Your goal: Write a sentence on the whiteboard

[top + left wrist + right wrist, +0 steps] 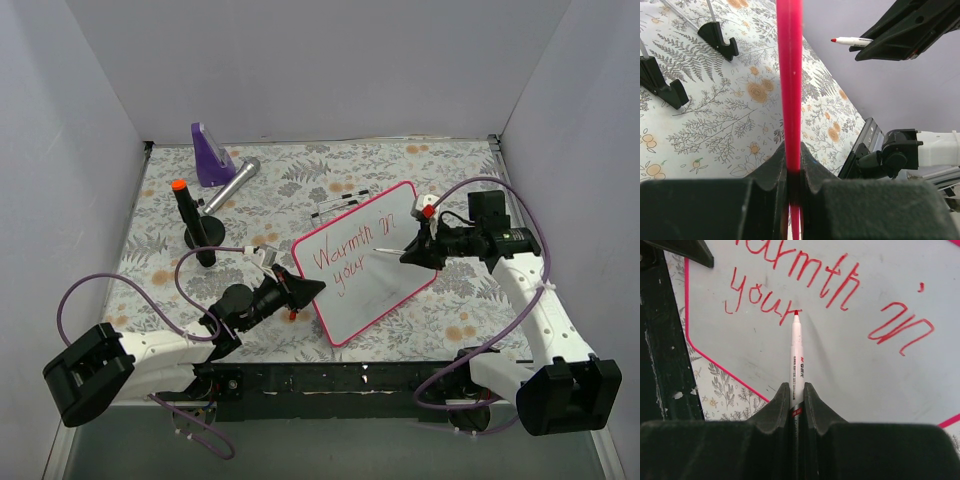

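Now | floral bench (460, 310), white walls (320, 60) | left jaws pinch board (385, 290) edge | right jaws pinch marker (797, 355), tip at sentence (805, 272) end

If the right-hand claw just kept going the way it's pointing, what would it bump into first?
The whiteboard: the marker in the right gripper aims at its white face just after the word "your". Its tip may be touching; depth is unclear.

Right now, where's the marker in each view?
Top external: marker right of centre, over the whiteboard.
Left wrist: marker upper right, past the whiteboard's pink edge.
Right wrist: marker at centre, tip near "your".
Shared landmark: the whiteboard's pink frame.
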